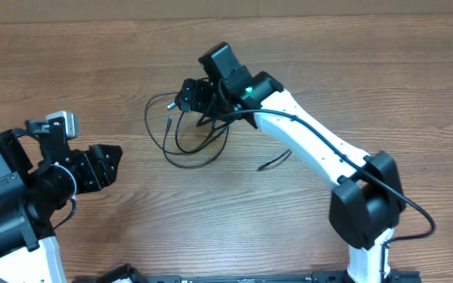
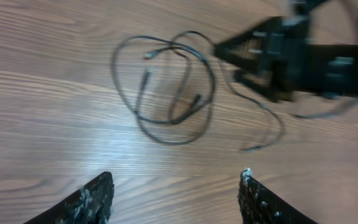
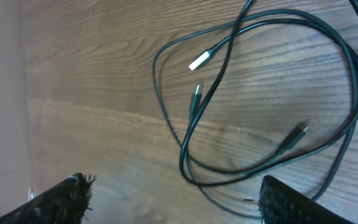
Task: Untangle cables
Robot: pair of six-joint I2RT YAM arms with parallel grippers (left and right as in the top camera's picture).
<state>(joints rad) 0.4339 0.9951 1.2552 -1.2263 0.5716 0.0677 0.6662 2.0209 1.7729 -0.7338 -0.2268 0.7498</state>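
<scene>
On the wooden table (image 1: 329, 63), the cables (image 3: 189, 134) lie in overlapping loops below the right gripper (image 3: 174, 183), jaws spread and empty; the left gripper (image 2: 176, 177) hangs well apart, likewise spread and empty. Seemingly choosing a grasp: next, pinch one strand and draw its plug clear

So the thin black flexible cables (image 3: 194, 109) are lying flat on the wooden tabletop (image 1: 305, 55) in a loose pile of overlapping loops, not a tight knot. The big outer loop is roughly oval, with smaller strands crossing inside it. Three ends sit inside the loops: a flat silver plug (image 3: 199, 61), a slim dark plug (image 3: 196, 93) just below it, and a second dark plug (image 3: 299, 132) further off. One loose tail (image 1: 275, 160) trails out of the pile by itself. Looks like two cables, maybe, but it's hard to count where they cross.
</scene>
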